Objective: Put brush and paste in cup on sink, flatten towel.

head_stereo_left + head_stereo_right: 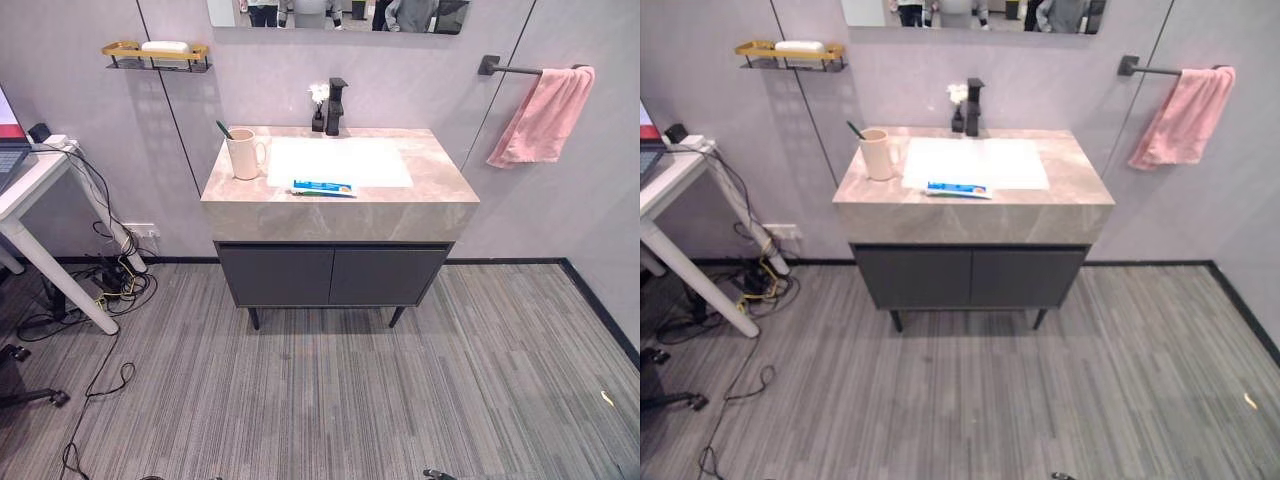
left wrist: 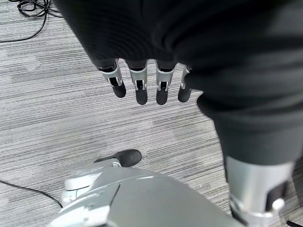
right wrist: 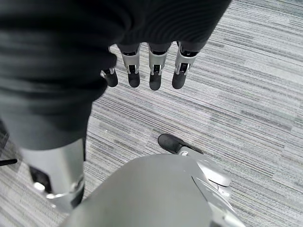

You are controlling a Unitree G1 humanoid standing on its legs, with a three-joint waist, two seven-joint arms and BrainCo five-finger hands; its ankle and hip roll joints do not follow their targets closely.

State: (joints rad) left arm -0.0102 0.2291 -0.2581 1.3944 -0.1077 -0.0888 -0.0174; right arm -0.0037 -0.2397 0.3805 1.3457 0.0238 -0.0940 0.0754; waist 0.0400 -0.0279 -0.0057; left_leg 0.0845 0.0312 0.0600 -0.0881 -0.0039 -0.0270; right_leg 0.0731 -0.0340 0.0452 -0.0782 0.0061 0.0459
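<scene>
Seen from the head views: a stone worktop (image 1: 430, 195) on a dark two-door cabinet (image 1: 330, 276), with a white sink (image 1: 338, 160) sunk in its middle and a black tap (image 1: 336, 106) at the back edge; a cream cup (image 1: 242, 154) upright on the worktop just left of the sink, handle toward the basin, with a dark-handled brush (image 1: 224, 130) already standing in it and leaning left; paste tube (image 1: 323, 187) lying flat along the front rim of the sink, right of the cup and apart from it; a pink towel (image 1: 543, 115) hanging bunched and uneven from a dark rail (image 1: 511, 69) on the wall to the right, well apart from the worktop; a gold shelf (image 1: 156, 54) with a white bar on it high on the wall at left; a white desk (image 1: 35, 200) at the far left; the lower edge of a mirror (image 1: 340, 14) above the tap. Left hand (image 2: 137, 82) hanging over the grey striped floor (image 1: 400, 390), fingers straight and relaxed, holding nothing; right hand (image 3: 151, 71) likewise over the floor, fingers loose and spread, empty; both well away from the worktop.
</scene>
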